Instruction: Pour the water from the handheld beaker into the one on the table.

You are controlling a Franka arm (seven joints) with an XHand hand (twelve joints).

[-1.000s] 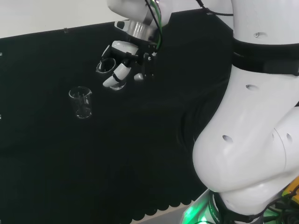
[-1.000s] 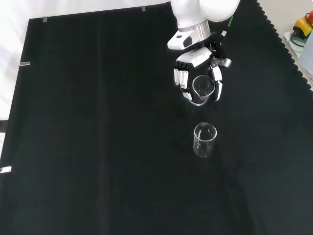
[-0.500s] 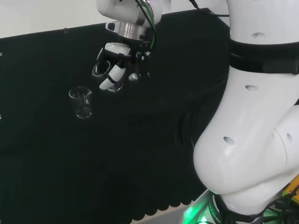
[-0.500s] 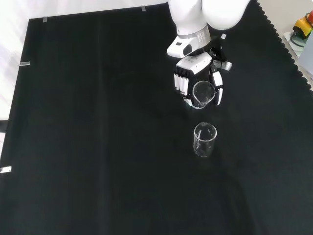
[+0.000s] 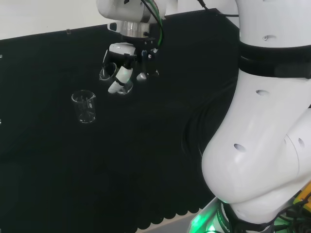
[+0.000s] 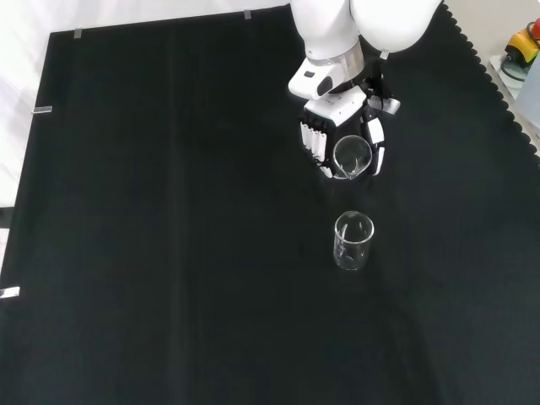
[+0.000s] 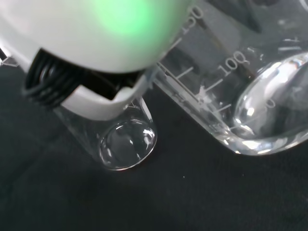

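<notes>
Held beaker: a clear glass beaker (image 6: 351,158) sits in the hand above the black cloth (image 6: 169,253), seen in the front view near the top, right of centre; its rim faces the camera and a small spout shows at its lower edge. In the head view it (image 5: 108,73) is tilted, mouth toward the left. In the wrist view its graduated wall and thick base (image 7: 250,96) are close and large. Whether water is inside cannot be told.

Hand: the black and white hand (image 6: 337,114) has its fingers (image 6: 314,143) curled along one side of the held beaker and the thumb (image 6: 377,152) on the other, clasping it. In the head view the hand (image 5: 124,63) hangs below the arm's silver wrist ring.

Table beaker: a second clear beaker (image 6: 353,240) stands upright on the cloth, just below the held one in the front view and apart from it. In the head view it (image 5: 84,107) stands left of and lower than the hand. The wrist view shows its round base (image 7: 127,144) beside the held beaker's.

Arm: large white links (image 5: 262,121) stand at the head view's right.
</notes>
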